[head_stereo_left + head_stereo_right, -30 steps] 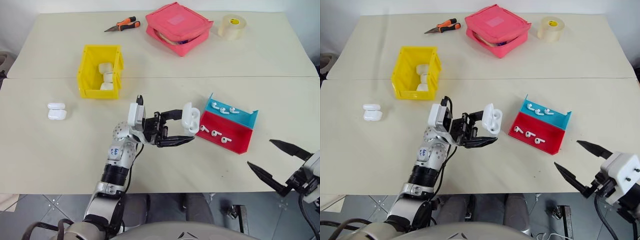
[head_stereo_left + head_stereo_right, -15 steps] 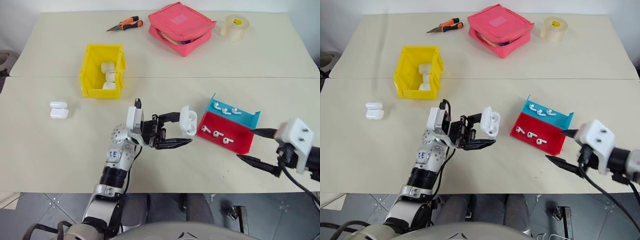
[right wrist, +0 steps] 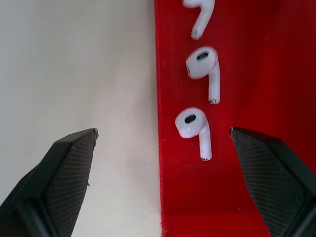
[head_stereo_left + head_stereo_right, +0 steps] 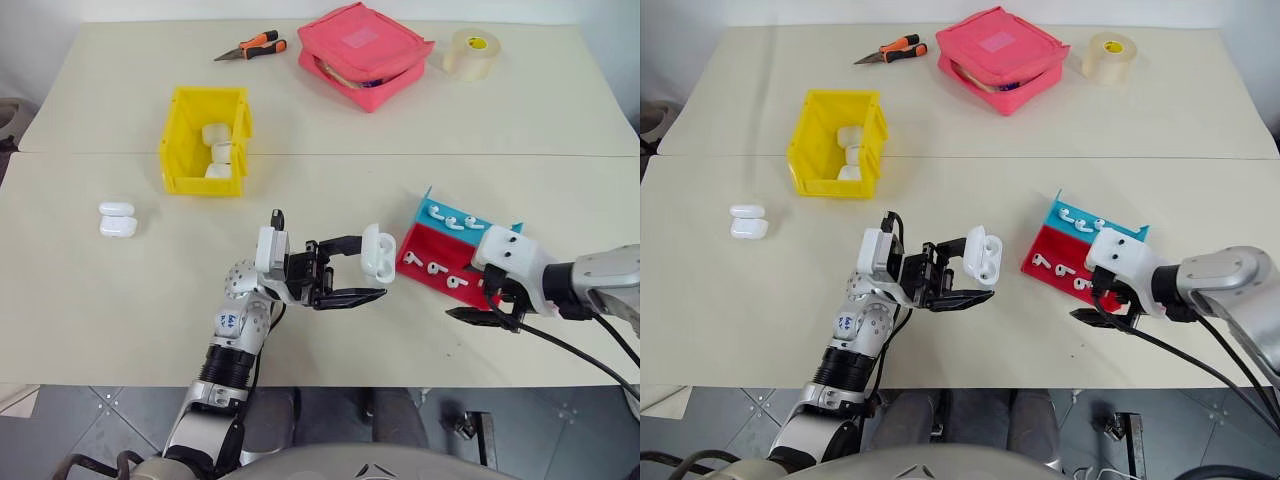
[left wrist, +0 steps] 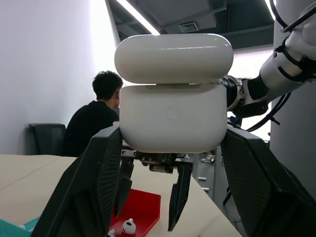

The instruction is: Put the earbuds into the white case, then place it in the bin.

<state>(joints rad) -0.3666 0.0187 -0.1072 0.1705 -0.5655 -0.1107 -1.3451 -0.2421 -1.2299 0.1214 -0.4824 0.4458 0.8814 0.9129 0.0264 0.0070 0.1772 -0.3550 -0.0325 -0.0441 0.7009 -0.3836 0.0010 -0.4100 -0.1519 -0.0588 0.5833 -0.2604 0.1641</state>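
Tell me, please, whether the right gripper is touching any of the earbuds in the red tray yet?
Apart. In the right wrist view, the right gripper hangs open over the nearest earbud, with bare red tray showing between the earbud and each fingertip.

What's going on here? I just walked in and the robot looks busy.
The left gripper holds a white case with its lid open, above the table. The right gripper, jaws wide open, hangs over the earbuds in the red part of the tray. No earbud is picked up yet. The yellow bin already contains other white cases.
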